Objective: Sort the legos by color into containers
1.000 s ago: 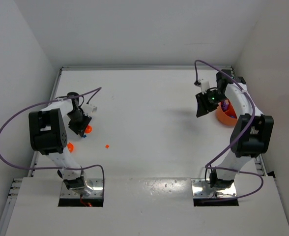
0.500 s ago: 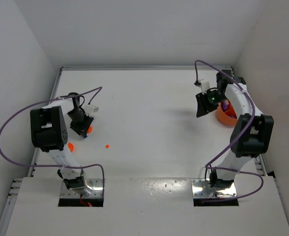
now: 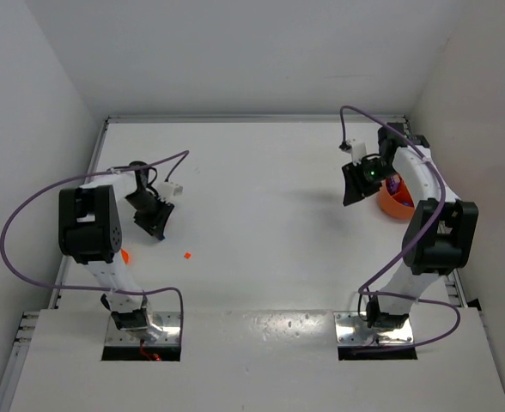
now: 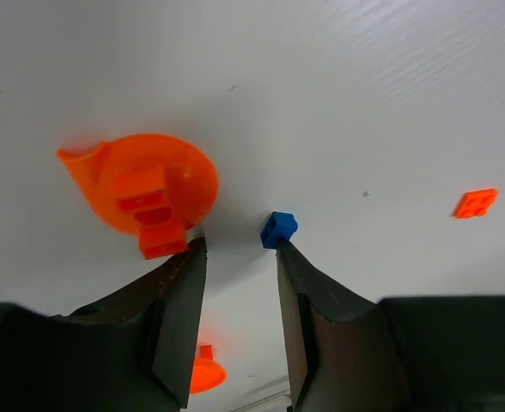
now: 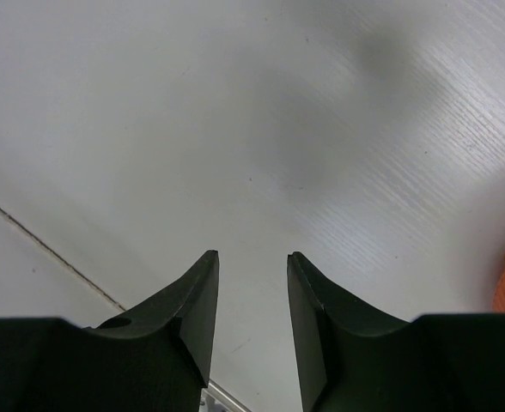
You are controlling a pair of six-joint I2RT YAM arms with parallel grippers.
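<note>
My left gripper (image 4: pixel 241 243) (image 3: pixel 154 223) is open over the table with nothing between its fingers. A blue lego (image 4: pixel 278 229) (image 3: pixel 163 241) lies right at its right fingertip (image 4: pixel 283 251). Just left of the other fingertip sits a round orange cup (image 4: pixel 106 167) with a blocky orange handle at its near side. A flat orange-red lego (image 4: pixel 475 202) (image 3: pixel 187 255) lies alone further right. My right gripper (image 5: pixel 252 255) (image 3: pixel 353 190) hangs open and empty over bare table, beside the orange bowl (image 3: pixel 398 205).
A second small orange cup (image 3: pixel 124 255) (image 4: pixel 203 371) stands near the left arm's base side. A purple cup (image 3: pixel 394 183) sits in the orange bowl, partly behind the right arm. The table's raised edges run close on the left and right.
My left gripper has swung right, over the orange cup, and its jaws opened slightly. In the top view the gripper now covers that cup. The right arm has not moved.
</note>
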